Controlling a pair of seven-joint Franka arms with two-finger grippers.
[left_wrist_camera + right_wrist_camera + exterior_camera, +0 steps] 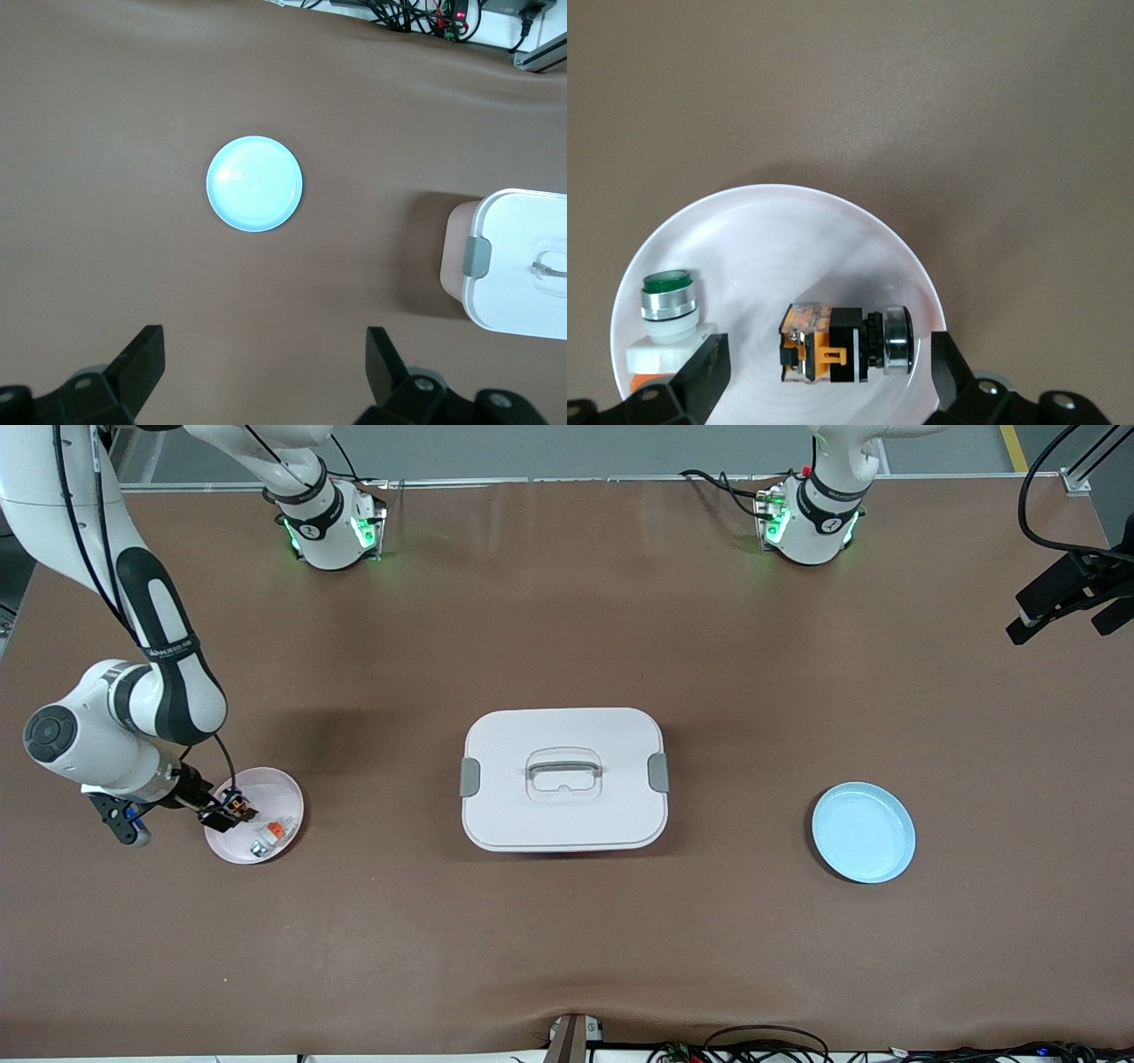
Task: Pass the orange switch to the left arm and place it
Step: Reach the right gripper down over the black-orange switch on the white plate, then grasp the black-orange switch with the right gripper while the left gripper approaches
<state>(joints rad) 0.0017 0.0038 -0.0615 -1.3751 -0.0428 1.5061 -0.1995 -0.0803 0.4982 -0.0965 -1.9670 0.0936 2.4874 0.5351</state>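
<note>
Lying on its side in the pink plate (788, 230), the orange switch (843, 343) is what you should look at first. It has a black body, an orange middle and a silvery end. In the front view you find the orange switch (237, 808) in that pink plate (279, 793) toward the right arm's end of the tabletop (567, 957).

Your right claw (824, 376) hangs just over the plate, right above the switch. Its two fingers stand wide, one on each side of the switch, and they do not touch it. You hold nothing with it.

Beside the switch in the same plate sits a white-and-grey part with a green top (666, 305). You can see a bit of orange low on it.

In the middle of the tabletop stands the box (563, 778). It is big, white and round at the corners, with a grey clip on each short side and a grey handle in its lid.

Toward the left arm's end you see a light blue plate (864, 832).

Your left claw (264, 376) waits up high over the brown tabletop near the blue plate (254, 183). Its fingers stand wide too, with nothing in them.
</note>
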